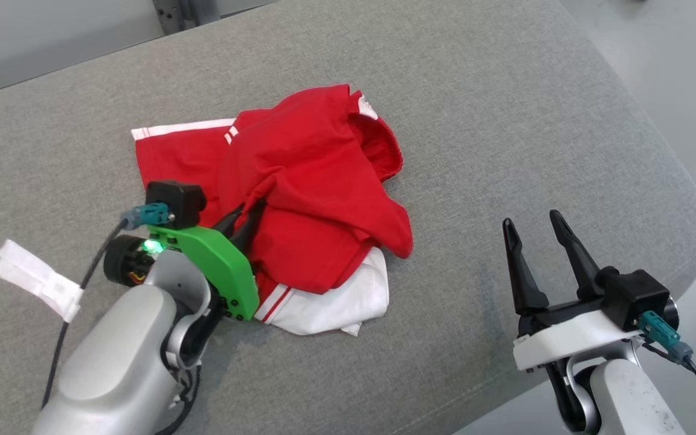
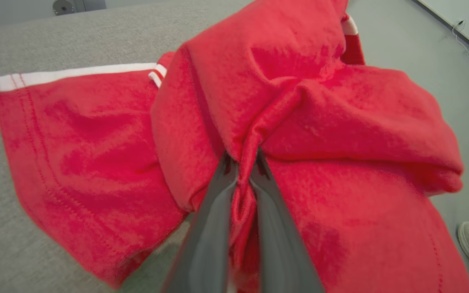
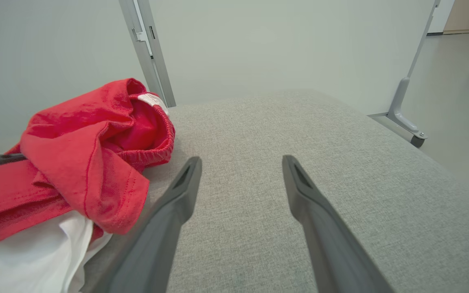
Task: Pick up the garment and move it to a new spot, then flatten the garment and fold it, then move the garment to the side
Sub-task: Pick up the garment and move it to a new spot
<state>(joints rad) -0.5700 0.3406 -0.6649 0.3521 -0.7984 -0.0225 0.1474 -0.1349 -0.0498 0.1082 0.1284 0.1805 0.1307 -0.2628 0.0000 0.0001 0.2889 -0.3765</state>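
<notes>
Red garment (image 1: pixel 318 181) lies bunched; left gripper (image 1: pixel 251 208) pinches its middle fold, starting to let go; right gripper (image 1: pixel 532 220), right of it, stands spread, empty.

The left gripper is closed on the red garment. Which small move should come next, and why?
Probably open the left gripper to let go: it pinches a fold of the garment, which lies crumpled on the cushion. The right gripper is open, apart from it.
</notes>
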